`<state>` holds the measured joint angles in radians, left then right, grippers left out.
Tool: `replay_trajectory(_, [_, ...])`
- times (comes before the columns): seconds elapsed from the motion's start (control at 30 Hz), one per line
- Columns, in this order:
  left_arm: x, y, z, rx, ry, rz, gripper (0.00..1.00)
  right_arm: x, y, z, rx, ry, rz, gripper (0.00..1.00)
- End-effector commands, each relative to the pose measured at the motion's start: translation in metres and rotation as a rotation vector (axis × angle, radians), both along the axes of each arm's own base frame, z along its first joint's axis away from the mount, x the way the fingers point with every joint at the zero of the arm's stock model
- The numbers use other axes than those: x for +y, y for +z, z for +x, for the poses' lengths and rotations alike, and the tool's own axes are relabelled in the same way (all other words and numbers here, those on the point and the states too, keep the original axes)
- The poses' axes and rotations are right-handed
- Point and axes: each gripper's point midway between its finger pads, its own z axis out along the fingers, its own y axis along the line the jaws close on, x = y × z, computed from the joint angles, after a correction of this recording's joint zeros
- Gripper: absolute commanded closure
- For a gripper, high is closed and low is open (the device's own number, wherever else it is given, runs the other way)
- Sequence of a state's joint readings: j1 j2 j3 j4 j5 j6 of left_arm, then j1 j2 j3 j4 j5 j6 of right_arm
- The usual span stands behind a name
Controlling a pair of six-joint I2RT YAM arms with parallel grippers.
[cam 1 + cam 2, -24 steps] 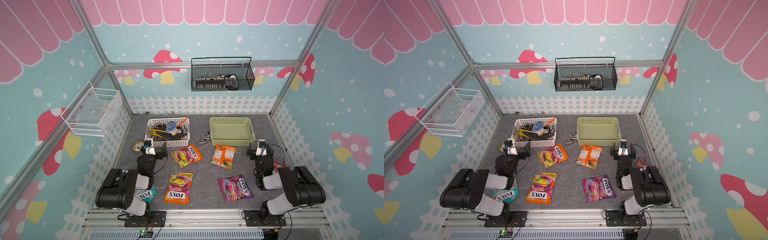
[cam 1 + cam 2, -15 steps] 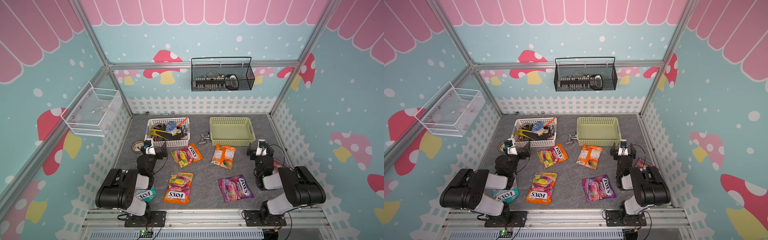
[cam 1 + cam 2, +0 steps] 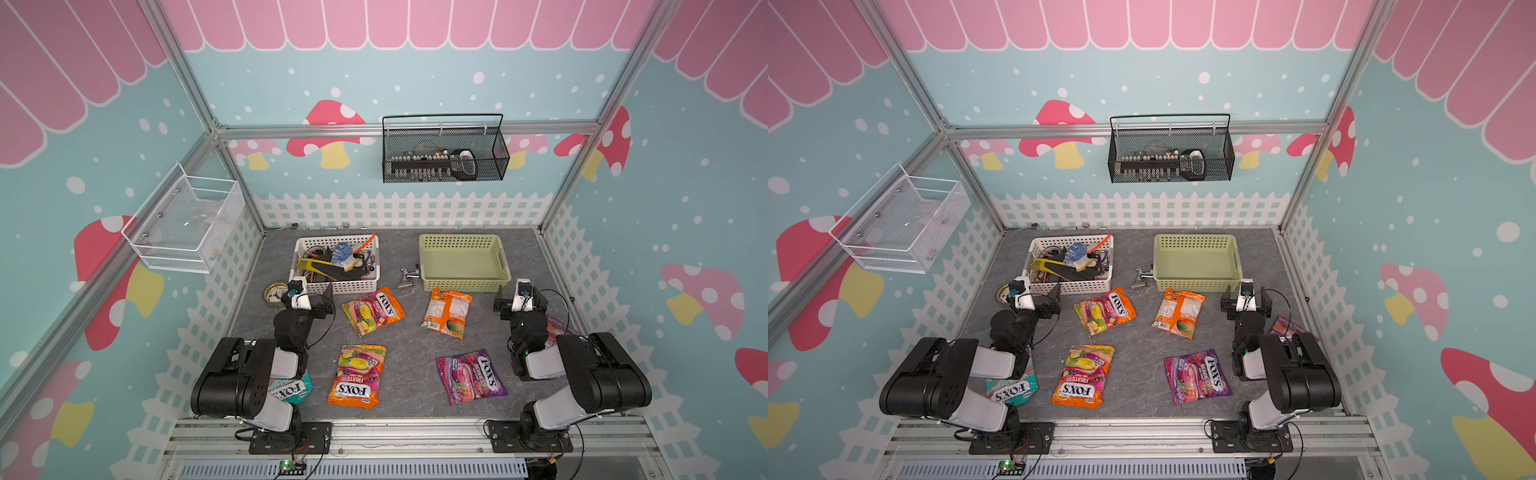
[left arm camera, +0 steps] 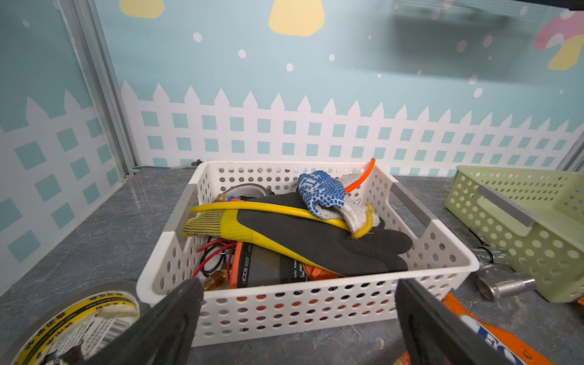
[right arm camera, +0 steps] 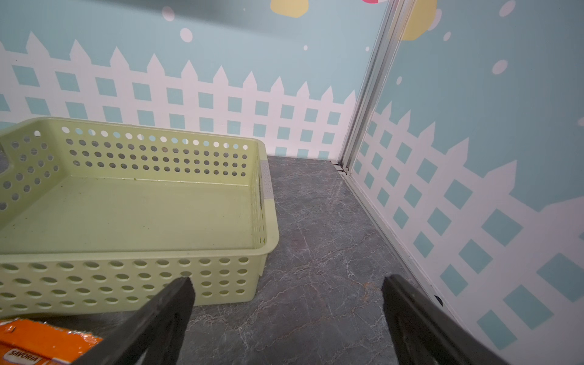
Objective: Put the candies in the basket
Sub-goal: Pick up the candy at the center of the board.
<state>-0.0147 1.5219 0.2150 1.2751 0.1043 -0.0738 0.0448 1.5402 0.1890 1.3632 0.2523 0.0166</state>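
The left hand (image 4: 297,294) and right hand (image 5: 287,284) each hover with fingers wide apart, holding nothing, while the candies (image 3: 372,311) lie scattered across the grey surface (image 3: 411,345), all nearer than the yellow-green basket (image 3: 463,283) at far right.

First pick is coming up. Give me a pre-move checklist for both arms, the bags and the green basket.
1. Green basket empty, opening clear: ok.
2. Left end effector open and empty: ok.
3. Right end effector open and empty: ok.
4. Orange bag nearest the basket lies free, nothing on it: ok.
5. Teal bag clear of the left arm: not ok, partly under it.
6. Sixth bag fully in view: not ok, the right arm hides part.
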Motion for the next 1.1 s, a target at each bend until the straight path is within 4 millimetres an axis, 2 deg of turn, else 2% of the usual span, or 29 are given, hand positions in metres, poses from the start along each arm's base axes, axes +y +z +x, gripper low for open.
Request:
replay_trajectory(0.0, [-0.001,0.005,0.002,-0.015,0.002,0.011,0.01,-0.001,0.013,-0.008,-0.048,0.001,0.011,0.01])
replay_trajectory(0.1, [-0.008,0.014,0.002,-0.018,-0.025,0.031,0.01,0.001,0.024,-0.016,-0.069,0.009,0.011,0.01])
replay_trajectory(0.2, [-0.010,0.023,0.011,0.060,-0.034,0.007,0.01,0.004,0.042,-0.014,-0.062,0.029,0.029,0.01])
replay_trajectory(0.3, [-0.010,0.042,0.021,0.124,-0.026,-0.072,0.01,0.009,0.071,-0.010,-0.078,0.052,0.118,0.01])
replay_trajectory(0.43, [-0.007,0.077,0.033,0.227,0.019,-0.214,0.01,0.015,0.112,-0.011,-0.106,0.083,0.328,0.01])
replay_trajectory(0.57, [-0.016,0.106,0.030,0.278,-0.026,-0.264,0.01,0.020,0.143,-0.013,-0.068,0.099,0.437,0.02])
replay_trajectory(0.63, [-0.012,0.113,0.024,0.313,0.004,-0.311,0.01,0.024,0.152,-0.014,-0.009,0.106,0.471,0.01])
replay_trajectory(0.77, [0.015,0.105,0.005,0.403,0.176,-0.488,0.01,0.026,0.149,-0.020,0.132,0.076,0.497,0.01])
replay_trajectory(0.8, [0.015,0.104,0.000,0.409,0.146,-0.520,0.01,0.027,0.147,-0.022,0.141,0.080,0.514,0.01])
replay_trajectory(0.87, [0.002,0.106,-0.007,0.427,-0.003,-0.546,0.01,0.041,0.145,-0.024,0.157,0.163,0.512,0.01])
replay_trajectory(0.97, [-0.018,0.096,-0.018,0.498,-0.206,-0.599,0.01,0.060,0.134,-0.026,0.214,0.258,0.548,0.01])
replay_trajectory(1.07, [-0.039,0.078,-0.028,0.597,-0.358,-0.666,0.01,0.066,0.109,-0.027,0.308,0.251,0.630,0.02])
